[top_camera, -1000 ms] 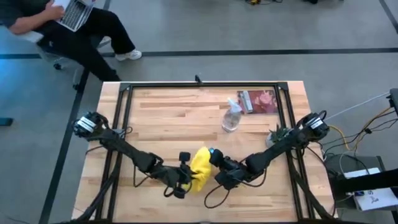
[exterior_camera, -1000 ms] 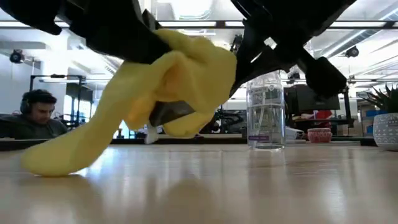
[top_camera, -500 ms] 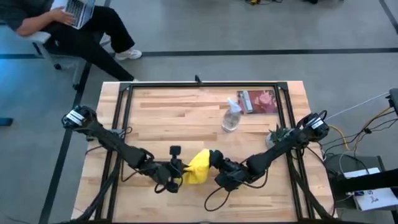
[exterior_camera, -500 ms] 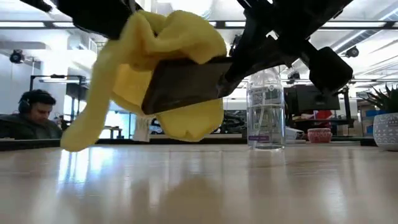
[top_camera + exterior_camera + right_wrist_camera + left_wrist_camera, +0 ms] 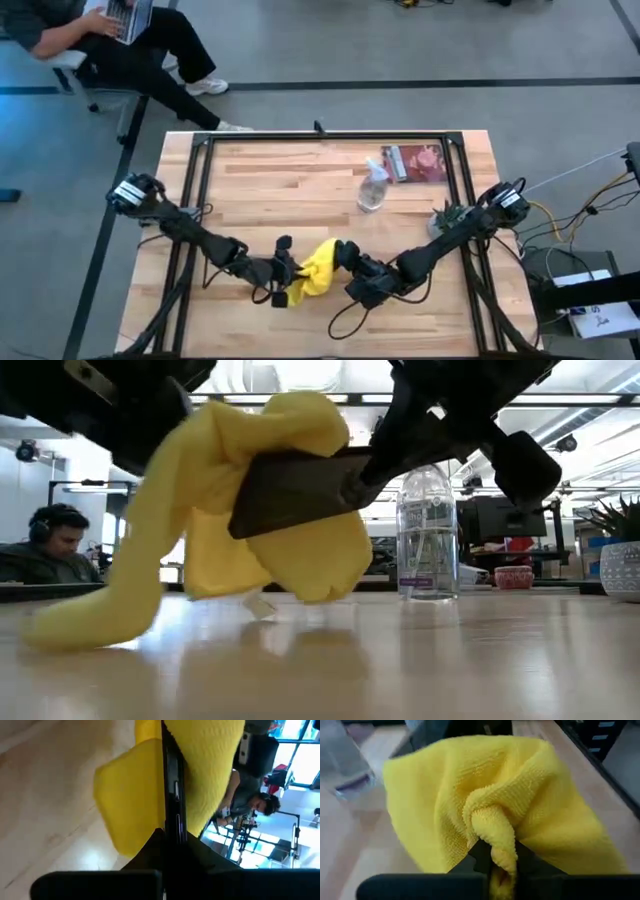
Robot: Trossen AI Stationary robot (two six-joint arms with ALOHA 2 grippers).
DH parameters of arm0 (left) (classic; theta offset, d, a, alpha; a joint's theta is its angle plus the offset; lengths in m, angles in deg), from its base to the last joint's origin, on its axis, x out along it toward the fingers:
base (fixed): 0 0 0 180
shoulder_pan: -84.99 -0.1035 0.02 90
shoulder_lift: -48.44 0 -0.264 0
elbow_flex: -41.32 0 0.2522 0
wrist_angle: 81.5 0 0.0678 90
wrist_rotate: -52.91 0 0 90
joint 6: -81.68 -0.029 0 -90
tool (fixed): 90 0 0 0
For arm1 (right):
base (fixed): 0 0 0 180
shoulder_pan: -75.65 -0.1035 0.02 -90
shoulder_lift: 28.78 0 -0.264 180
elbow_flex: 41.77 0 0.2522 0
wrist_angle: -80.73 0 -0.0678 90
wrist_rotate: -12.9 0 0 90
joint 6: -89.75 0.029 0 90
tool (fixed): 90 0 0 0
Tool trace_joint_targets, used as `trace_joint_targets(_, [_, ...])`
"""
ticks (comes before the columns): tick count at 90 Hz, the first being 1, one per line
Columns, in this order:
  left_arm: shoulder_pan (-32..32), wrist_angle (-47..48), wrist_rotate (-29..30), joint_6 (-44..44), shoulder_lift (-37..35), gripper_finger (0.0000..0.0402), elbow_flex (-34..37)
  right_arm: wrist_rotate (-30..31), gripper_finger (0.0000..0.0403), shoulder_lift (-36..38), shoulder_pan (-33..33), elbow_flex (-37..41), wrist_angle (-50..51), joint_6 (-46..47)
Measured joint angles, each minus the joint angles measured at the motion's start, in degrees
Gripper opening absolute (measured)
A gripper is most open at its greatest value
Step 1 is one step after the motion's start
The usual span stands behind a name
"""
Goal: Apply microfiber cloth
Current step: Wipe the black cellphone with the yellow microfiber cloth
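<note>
Left gripper [image 5: 287,283] clenched on the microfiber cloth [image 5: 314,271], right gripper [image 5: 345,262] clamped on the edge of a black phone [image 5: 300,488].

Both claws meet near the table's [image 5: 290,190] front edge, with the cloth bunched between them: the left wrist view shows a pinched fold of yellow fabric running down between that arm's 2 fingers, and the right wrist view shows the phone edge-on in its grip with cloth on both faces. In the low view the phone is held off the wood, its long axis tilted, cloth draped over it and trailing to the tabletop. The cloth is held in the left claw, touching the phone, so any wipe would likely run along that long axis. A spray bottle [image 5: 372,188] stands well apart behind.
</note>
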Motion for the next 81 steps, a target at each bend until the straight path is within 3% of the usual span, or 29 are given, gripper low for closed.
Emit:
trace_joint_targets(14, [0.88,-3.41,0.93,-3.13,0.27,0.0009,-0.26,-0.29,0.001,0.19,0.6,0.15,-0.16,-0.28])
trace_joint_targets(34, [-2.89,-8.13,1.61,-7.4,3.14,0.0009,-0.59,-1.13,0.001,0.2,0.41,0.03,-0.99,-0.93])
trace_joint_targets(64, [-2.65,-6.46,1.84,-0.73,3.31,0.0009,3.31,1.41,0.001,0.38,0.0,0.02,1.93,-0.16])
trace_joint_targets(81, [-2.72,-5.8,5.09,1.7,2.8,0.0009,7.83,3.36,0.001,0.59,-1.57,-0.96,-0.21,0.08])
